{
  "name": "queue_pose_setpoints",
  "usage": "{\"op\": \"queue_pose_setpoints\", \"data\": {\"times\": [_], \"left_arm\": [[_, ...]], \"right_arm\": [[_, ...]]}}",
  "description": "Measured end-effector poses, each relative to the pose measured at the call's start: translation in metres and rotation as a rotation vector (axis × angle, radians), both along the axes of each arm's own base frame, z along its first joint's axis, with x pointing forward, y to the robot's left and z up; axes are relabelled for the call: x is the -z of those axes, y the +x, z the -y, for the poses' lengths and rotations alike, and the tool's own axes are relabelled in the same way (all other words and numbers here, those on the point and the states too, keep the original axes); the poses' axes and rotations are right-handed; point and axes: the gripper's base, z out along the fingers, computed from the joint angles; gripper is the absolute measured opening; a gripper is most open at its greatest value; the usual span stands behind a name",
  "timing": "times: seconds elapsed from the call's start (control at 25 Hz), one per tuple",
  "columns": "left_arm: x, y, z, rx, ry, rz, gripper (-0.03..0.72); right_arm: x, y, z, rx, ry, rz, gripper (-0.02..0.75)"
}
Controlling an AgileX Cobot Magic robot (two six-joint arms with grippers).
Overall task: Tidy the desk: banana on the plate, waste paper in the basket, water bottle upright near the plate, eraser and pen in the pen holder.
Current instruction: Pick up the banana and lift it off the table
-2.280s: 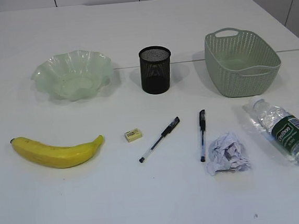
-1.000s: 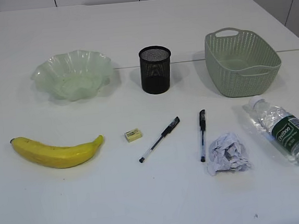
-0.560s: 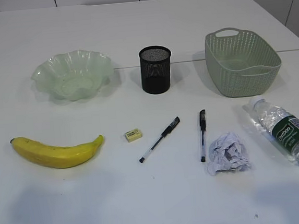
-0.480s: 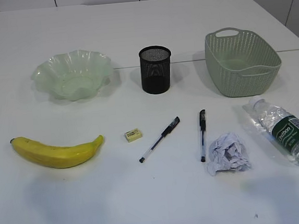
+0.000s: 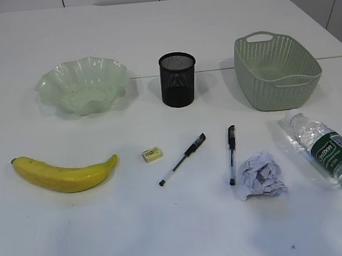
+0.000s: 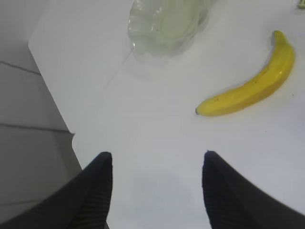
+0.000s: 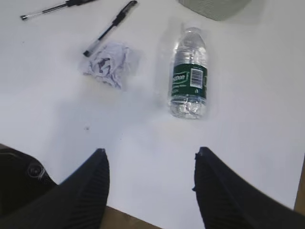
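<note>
I am seeing the left hand (image 6: 156, 160) released, hovering short of the banana (image 6: 252, 86); its long axis is slanting away from the plate (image 6: 167, 21); the right hand (image 7: 150, 160) is released too.

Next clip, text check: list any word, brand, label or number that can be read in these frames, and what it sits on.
Nothing can be read with certainty.
Water bottle: green label with white lettering, too blurred to read; a white patch on it in the right wrist view may be a barcode, unreadable.
Eraser: dark marking on top, too small to read.
Two pens: no legible print.
</note>
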Motion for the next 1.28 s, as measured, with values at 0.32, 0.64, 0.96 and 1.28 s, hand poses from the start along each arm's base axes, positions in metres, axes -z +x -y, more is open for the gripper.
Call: {"op": "queue_pose_setpoints", "data": {"times": [0.32, 0.64, 0.96, 1.28], "left_arm": [[0.006, -0.004, 0.037, 0.188, 0.052, -0.024, 0.419], [0.009, -0.008, 0.047, 0.252, 0.06, -0.031, 0.419], [0.068, -0.006, 0.045, 0.259, 0.243, -0.133, 0.419], [0.084, 0.0, 0.044, 0.245, 0.327, -0.097, 0.419]], "right_arm": [[0.012, 0.018, -0.029, -0.223, -0.082, -0.08, 0.43], [0.021, 0.029, -0.038, -0.263, -0.108, -0.126, 0.43], [0.024, 0.035, -0.038, -0.258, -0.148, -0.132, 0.43], [0.024, 0.036, -0.036, -0.249, -0.171, -0.123, 0.43]]}}
